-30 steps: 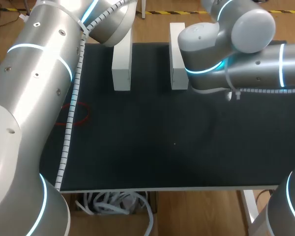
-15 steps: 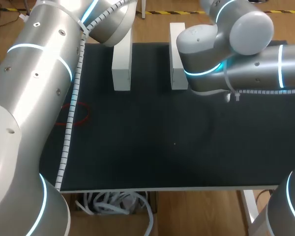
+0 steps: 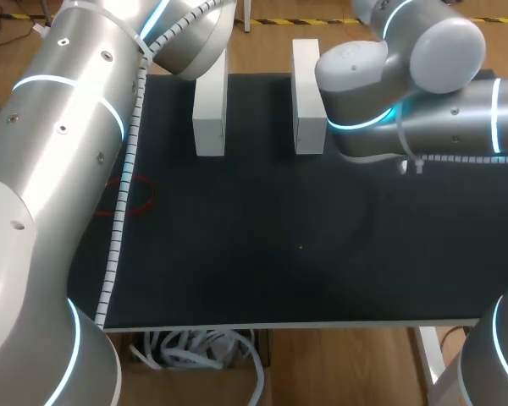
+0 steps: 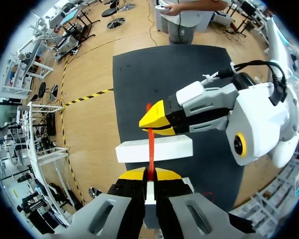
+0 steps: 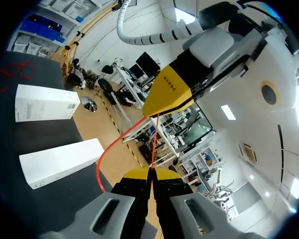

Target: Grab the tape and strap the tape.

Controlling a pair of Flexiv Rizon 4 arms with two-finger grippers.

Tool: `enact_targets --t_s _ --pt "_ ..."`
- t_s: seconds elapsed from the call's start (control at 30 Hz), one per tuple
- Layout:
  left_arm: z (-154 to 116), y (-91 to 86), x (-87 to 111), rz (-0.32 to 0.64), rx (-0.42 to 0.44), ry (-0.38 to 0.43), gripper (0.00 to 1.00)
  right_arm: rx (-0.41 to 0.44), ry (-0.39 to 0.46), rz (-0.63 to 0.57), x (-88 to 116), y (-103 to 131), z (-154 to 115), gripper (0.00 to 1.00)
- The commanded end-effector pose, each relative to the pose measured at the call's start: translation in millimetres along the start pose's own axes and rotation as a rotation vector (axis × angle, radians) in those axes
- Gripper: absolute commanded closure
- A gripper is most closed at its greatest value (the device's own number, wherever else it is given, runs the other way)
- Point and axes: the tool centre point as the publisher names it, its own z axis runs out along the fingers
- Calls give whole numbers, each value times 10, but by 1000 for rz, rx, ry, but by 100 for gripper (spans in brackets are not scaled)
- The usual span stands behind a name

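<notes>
A thin red tape point(image 4: 151, 144) runs taut from my left gripper point(image 4: 149, 174), which is shut on it, up to my right gripper's yellow fingertips point(image 4: 157, 119) just ahead. In the right wrist view my right gripper point(image 5: 150, 174) is shut on the same red tape point(image 5: 154, 142), which leads to the left gripper's yellow fingertips point(image 5: 167, 92); a slack loop point(image 5: 105, 155) hangs off to one side. Both grippers meet above the two white blocks point(image 3: 209, 114) point(image 3: 306, 97) and are hidden in the head view. More red tape point(image 3: 131, 196) lies coiled on the black mat point(image 3: 279, 254).
The two white blocks point(image 5: 45, 103) point(image 5: 60, 160) lie side by side at the mat's far edge. My left arm point(image 3: 51, 169) covers the mat's left side and my right arm point(image 3: 423, 110) spans its far right. A box of white straps point(image 3: 195, 351) sits below the near edge.
My right arm has shifted slightly to the right in the head view. The left arm, the blocks and the coiled tape stay where they were.
</notes>
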Motion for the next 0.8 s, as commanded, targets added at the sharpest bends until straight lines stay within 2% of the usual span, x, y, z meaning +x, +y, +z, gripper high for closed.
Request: enact_targets --t_s 0.03,0.5,0.8 --pt "-25 -24 -68 0 -8 398 100 -4 11 -2 -21 22 -36 100" --pt "-25 -24 -68 0 -8 398 100 -16 14 -26 27 105 -134 100" --pt "-25 -24 -68 0 -8 398 100 -13 -49 -72 -197 41 -177 100"
